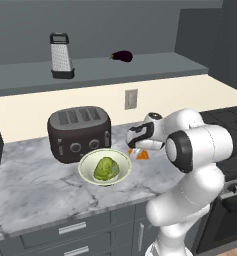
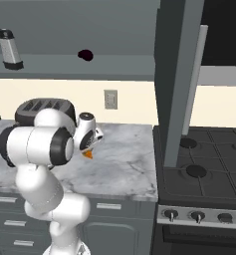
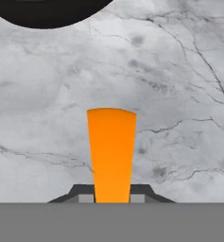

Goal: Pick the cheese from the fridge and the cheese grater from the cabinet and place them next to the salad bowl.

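Observation:
My gripper (image 1: pixel 139 150) is shut on the cheese (image 1: pixel 143 155), a small orange wedge held low over the marble counter (image 1: pixel 35 185), just right of the salad bowl (image 1: pixel 86 164) with its green lettuce. In the hand view the cheese (image 3: pixel 111 156) stands between the dark fingertips (image 3: pixel 84 193) above bare marble. From the right base view the gripper (image 2: pixel 89 147) and cheese (image 2: pixel 88 155) hang beside the arm's elbow. The cheese grater (image 1: pixel 61 55) stands upright on the cabinet shelf (image 1: pixel 150 65), also at the far left (image 2: pixel 10 49). The fridge is out of view.
A dark toaster (image 1: pixel 79 132) sits behind the bowl against the wall. A purple eggplant (image 1: pixel 122 56) lies on the shelf. A stove (image 2: pixel 209 164) adjoins the counter on the right, behind a tall dark panel (image 2: pixel 177 74). Drawer fronts (image 1: pixel 72 228) run below the counter.

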Motion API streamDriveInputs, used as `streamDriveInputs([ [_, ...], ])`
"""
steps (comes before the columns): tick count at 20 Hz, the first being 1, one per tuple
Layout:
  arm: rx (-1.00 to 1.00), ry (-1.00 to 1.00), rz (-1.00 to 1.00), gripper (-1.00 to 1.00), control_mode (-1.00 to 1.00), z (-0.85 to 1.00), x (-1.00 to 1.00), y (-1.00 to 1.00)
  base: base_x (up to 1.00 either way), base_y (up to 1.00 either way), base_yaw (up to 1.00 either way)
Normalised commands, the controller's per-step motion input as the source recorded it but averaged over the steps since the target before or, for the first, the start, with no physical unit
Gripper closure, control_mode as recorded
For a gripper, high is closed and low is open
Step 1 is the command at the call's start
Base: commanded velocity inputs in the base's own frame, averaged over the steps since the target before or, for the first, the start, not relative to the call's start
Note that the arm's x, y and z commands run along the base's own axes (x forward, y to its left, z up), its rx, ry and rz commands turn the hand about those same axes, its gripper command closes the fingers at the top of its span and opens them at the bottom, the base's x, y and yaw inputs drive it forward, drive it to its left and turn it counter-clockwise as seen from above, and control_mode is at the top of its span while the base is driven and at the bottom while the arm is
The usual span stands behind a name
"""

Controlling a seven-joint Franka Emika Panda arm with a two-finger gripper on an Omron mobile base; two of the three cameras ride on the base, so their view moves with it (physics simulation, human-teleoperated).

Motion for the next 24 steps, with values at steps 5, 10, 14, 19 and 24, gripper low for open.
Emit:
streamDriveInputs([
  [5, 0.00, 0.00, 0.00, 1.00, -1.00, -0.40, 0.00, 0.00, 0.00, 0.00, 0.00],
  [10, 0.00, 0.00, 0.00, 1.00, -1.00, 0.00, 0.01, 0.00, 0.00, 0.00, 0.00],
  [14, 0.00, 0.00, 0.00, -1.00, -1.00, 0.00, 0.00, 0.00, 0.00, 0.00, 0.00],
  [19, 0.00, -0.07, 0.00, -1.00, -1.00, 0.04, -0.19, 0.00, 0.00, 0.00, 0.00],
  [24, 0.00, -0.13, -0.06, -1.00, -1.00, 0.46, -0.45, -0.10, 0.00, 0.00, 0.00],
])
